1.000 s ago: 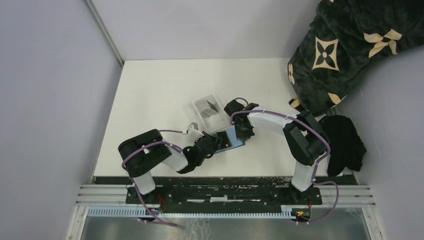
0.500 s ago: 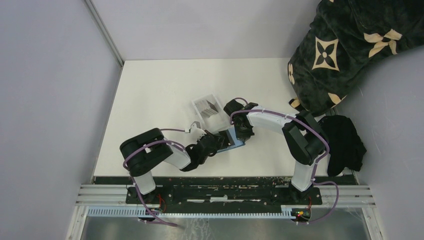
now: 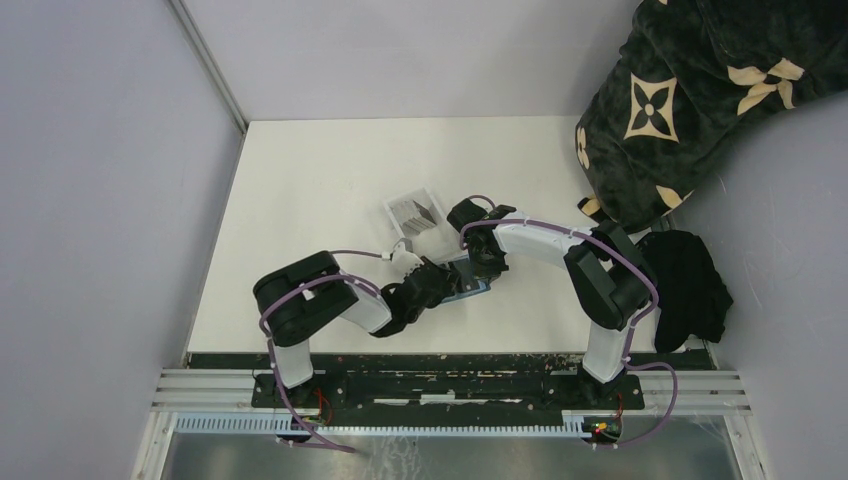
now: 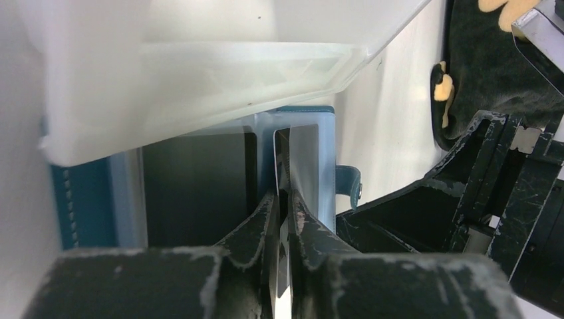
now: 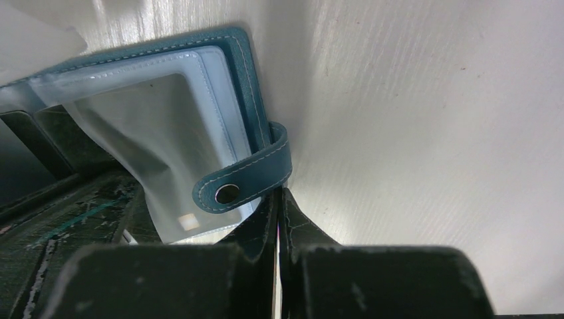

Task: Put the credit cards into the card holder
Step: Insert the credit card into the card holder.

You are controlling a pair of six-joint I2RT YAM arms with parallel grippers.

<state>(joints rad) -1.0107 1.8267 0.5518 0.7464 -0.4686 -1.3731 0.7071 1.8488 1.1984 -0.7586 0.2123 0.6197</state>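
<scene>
The teal card holder [image 3: 470, 284] lies open on the white table, clear pockets up, between my two grippers. In the left wrist view my left gripper [image 4: 282, 196] is shut on a thin grey credit card [image 4: 302, 156], held edge-on with its far end over the holder's pocket [image 4: 199, 179]. In the top view the left gripper [image 3: 445, 278] is at the holder's near-left side. My right gripper [image 5: 279, 193] is shut, its tips against the fold of the snap tab [image 5: 246, 179]; it shows at the holder's right edge. More grey cards [image 3: 416, 212] lie in the clear tray.
The clear plastic tray [image 3: 392, 208] stands just beyond the holder and fills the top of the left wrist view [image 4: 199, 73]. A dark patterned blanket [image 3: 690, 90] hangs at the far right. A black cloth [image 3: 690, 285] lies by the right arm.
My left arm has moved right and forward, bringing the card closer over the holder. The right arm and the holder have stayed put.
</scene>
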